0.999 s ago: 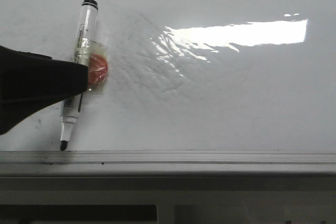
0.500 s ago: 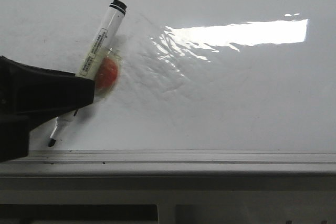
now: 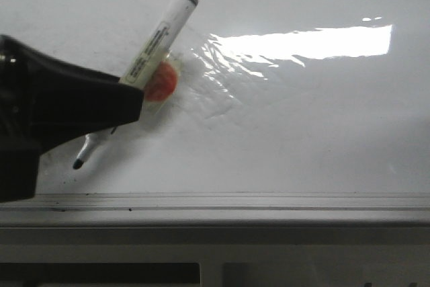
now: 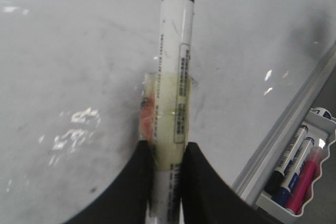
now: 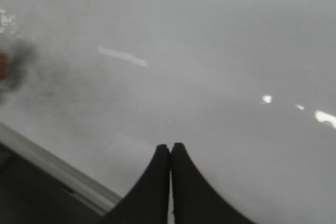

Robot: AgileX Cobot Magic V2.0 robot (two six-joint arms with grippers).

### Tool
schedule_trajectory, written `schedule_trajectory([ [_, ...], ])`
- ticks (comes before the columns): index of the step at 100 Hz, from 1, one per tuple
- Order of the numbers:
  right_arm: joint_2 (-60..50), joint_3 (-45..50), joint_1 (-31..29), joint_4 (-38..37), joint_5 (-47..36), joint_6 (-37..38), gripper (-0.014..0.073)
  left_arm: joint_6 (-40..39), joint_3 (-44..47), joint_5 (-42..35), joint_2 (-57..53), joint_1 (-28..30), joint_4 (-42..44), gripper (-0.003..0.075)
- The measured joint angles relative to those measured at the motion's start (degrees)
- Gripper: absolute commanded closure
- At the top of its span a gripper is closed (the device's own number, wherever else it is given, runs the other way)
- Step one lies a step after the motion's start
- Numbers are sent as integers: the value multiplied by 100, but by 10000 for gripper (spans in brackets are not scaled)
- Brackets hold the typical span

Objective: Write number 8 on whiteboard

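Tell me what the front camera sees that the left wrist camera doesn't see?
Only the front view shows the marker's black tip, low near the grey edge rail, and the bright wrinkled shiny patch on the board.

Only the left wrist view shows a tray beyond the rail holding spare markers, one of them pink.

Both show the left gripper shut on the marker, the orange piece taped to it, and the whiteboard. No number 8 shows in either.

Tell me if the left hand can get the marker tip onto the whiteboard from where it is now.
Probably yes. The left hand grips the marker with its tip angled down over bare whiteboard, nothing between them; actual contact can't be judged.
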Motion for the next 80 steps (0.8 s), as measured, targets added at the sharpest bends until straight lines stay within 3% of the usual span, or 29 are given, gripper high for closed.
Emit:
schedule_trajectory([
  [16, 887, -552, 1148, 0, -98, -14, 332, 0, -287, 160, -116, 0, 1161, 741],
  [23, 1280, -758, 1624, 0, -200, -18, 271, 0, -298, 93, -116, 0, 1550, 741],
  [46, 2082, -1210, 2468, 123, -640, -18, 267, 0, -298, 44, -116, 0, 2113, 741],
  [67, 2584, -1238, 2508, 372, -1071, -143, 275, 10, -298, -25, -116, 0, 2173, 741],
  [80, 2790, -1276, 2509, 455, -1151, -177, 355, 10, -298, -74, -116, 0, 2279, 741],
])
